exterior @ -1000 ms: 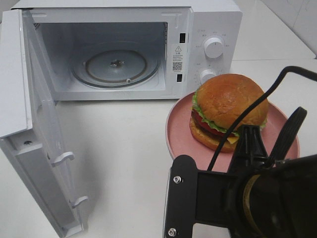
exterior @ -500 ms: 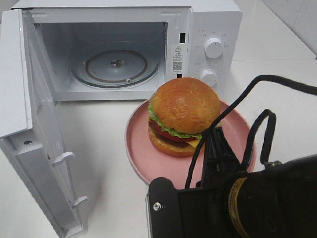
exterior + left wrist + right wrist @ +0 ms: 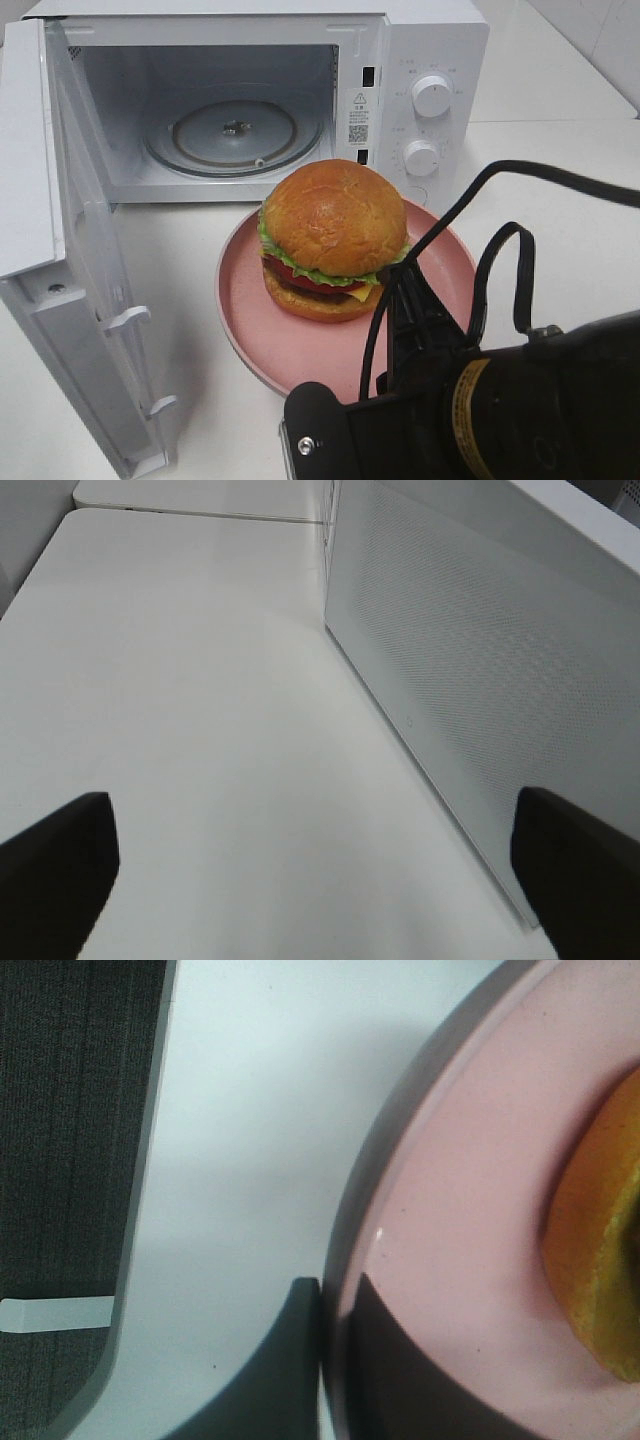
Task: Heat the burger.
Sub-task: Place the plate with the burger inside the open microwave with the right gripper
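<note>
The burger, with a glossy brown bun, green lettuce and red tomato, sits on a round pink plate just in front of the open microwave. My right gripper is shut on the plate's near rim, one finger above it and one below. The bun's edge shows in the right wrist view. In the high view the black right arm hides that rim. My left gripper stands open over bare table and holds nothing. It is out of the high view.
The microwave door hangs wide open to the left, and the glass turntable inside is bare. A white dotted microwave panel stands close beside the left gripper. The table edge runs near the plate.
The plate with the burger has slid left, from in front of the control knobs to in front of the oven opening. The right arm moved with it. The left gripper stayed open.
</note>
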{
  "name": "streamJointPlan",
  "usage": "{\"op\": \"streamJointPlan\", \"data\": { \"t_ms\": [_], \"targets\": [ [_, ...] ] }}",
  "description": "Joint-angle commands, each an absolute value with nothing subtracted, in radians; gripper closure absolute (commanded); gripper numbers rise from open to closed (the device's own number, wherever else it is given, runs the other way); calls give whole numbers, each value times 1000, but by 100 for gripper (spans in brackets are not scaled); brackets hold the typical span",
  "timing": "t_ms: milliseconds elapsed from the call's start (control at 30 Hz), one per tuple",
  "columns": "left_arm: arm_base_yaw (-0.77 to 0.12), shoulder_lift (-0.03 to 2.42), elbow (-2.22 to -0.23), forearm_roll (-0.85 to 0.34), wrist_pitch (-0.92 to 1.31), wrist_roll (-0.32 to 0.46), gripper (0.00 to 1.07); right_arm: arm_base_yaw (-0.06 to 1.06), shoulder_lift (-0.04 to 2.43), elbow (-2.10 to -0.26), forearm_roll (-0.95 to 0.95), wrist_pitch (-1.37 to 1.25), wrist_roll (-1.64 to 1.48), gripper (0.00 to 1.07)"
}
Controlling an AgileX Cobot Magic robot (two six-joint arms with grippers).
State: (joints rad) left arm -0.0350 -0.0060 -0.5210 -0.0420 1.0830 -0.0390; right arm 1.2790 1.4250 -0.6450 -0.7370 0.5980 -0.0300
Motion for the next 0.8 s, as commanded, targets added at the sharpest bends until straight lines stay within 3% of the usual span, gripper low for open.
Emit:
{"op": "streamJointPlan", "data": {
  "t_ms": [33, 500, 800],
  "targets": [
    [-40, -20, -518, -50, 1069, -41, 7, 1268, 1420, -645, -793, 588, -66, 107],
    [-40, -20, -518, -50, 1069, -41, 7, 1043, 1420, -645, -744, 450, -401, 107],
    [-40, -20, -518, -50, 1069, -41, 7, 907, 1420, -645, -499, 385, -814, 107]
  ]
}}
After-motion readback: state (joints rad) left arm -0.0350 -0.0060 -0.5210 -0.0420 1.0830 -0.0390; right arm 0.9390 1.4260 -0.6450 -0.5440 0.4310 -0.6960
